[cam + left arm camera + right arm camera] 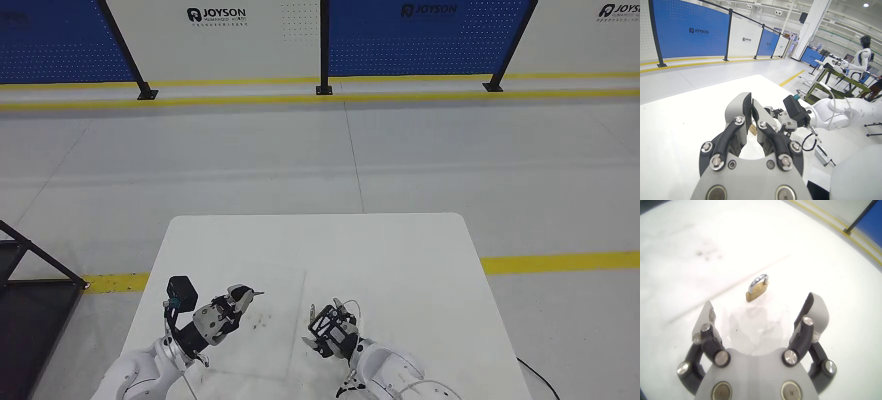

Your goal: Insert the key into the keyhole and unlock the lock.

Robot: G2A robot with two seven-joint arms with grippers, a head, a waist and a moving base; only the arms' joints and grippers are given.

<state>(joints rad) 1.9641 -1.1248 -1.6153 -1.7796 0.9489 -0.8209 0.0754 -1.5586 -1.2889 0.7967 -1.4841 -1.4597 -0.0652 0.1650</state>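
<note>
**Operator:** State of the jaws?

**Technician:** Left gripper [752, 100]: pads pressed together, clamped on the key [257, 294]. In the top view its blade projects past the fingertips toward 3 o'clock. Right gripper [761, 301]: fingers spread wide, holding nothing.

**Operator:** Lock position?

**Technician:** The padlock [757, 291] stands upright on the table [400, 250], just ahead of the right jaws on their centreline. Its width runs across in front of them, skewed: body at the bottom, shackle on top. The right gripper is the nearer one. In the top view it sits at 4 o'clock from the key tip.

**Operator:** Limits of observation?

**Technician:** The keyhole face is not discernible. In the left wrist view the pads hide the key, and a brass piece [753, 130] below them cannot be identified.
</note>
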